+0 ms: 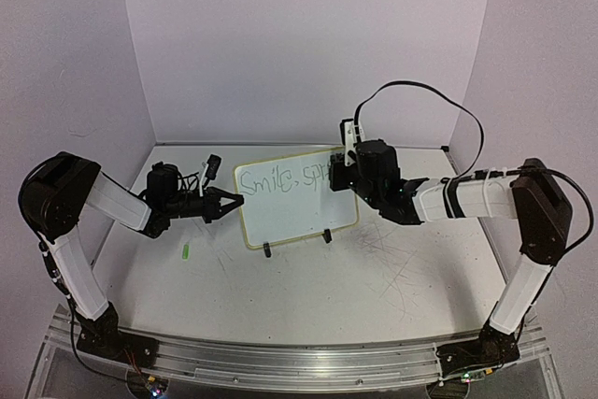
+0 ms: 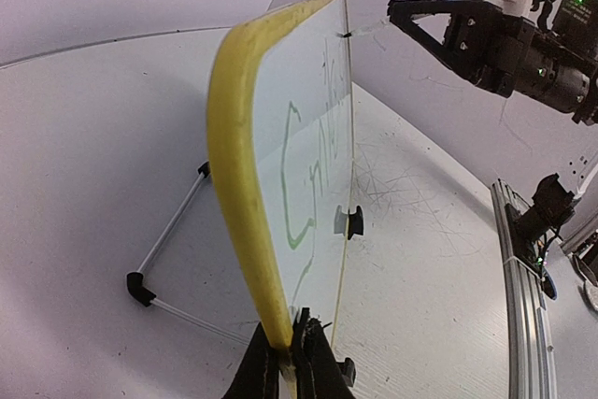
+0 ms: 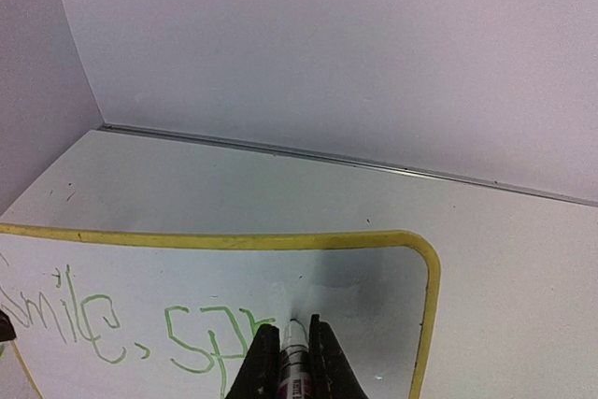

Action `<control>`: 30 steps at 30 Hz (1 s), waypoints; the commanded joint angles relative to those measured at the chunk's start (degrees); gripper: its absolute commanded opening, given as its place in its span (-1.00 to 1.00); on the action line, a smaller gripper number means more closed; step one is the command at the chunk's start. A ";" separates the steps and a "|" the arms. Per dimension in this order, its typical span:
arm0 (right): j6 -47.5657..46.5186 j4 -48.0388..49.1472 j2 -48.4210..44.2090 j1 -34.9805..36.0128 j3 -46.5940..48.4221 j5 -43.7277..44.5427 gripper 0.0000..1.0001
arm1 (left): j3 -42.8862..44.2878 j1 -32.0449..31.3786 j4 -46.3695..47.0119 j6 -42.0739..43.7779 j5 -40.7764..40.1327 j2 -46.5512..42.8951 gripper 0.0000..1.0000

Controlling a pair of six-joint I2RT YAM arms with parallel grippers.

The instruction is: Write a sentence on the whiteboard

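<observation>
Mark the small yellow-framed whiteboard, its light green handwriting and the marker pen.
Yellow-framed whiteboard (image 1: 299,217): top view, bare face.
Light green handwriting (image 3: 187,341): right wrist view, letter S.
Marker pen (image 3: 295,343): right wrist view, tip.

Arms (image 1: 112,203): two. Grippers (image 1: 234,201): two. Whiteboard (image 1: 290,203): one, standing on two feet (image 1: 267,250). Marker (image 3: 295,350): one. Small loose green piece (image 1: 187,251): one.

Sentence (image 1: 280,178) end hidden behind right tool (image 1: 341,173); small green object (image 1: 187,251), perhaps cap, too small.

A lab cell is indicated. A scratched table (image 1: 392,277) is enclosed by plain panels (image 1: 299,44), an aluminium rail (image 1: 280,359) at six o'clock.
</observation>
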 commanded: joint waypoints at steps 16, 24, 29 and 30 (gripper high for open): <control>3.64 -1.32 -1.12 -0.22 -3.71 -1.75 -1.00 | -0.35 0.19 -5.61 6.33 -5.70 1.01 -1.00; 2.64 -0.29 -3.10 -0.22 -4.67 3.18 -1.00 | -0.33 0.21 -5.64 6.33 -5.70 0.99 -1.00; 1.59 1.53 -4.86 -0.22 -3.77 1.02 -1.00 | -0.35 0.18 -5.64 6.31 -5.71 0.96 -1.00; 1.67 1.90 -5.32 -0.22 -4.14 0.51 -1.00 | -0.40 0.19 -5.63 6.31 -5.72 0.91 -1.00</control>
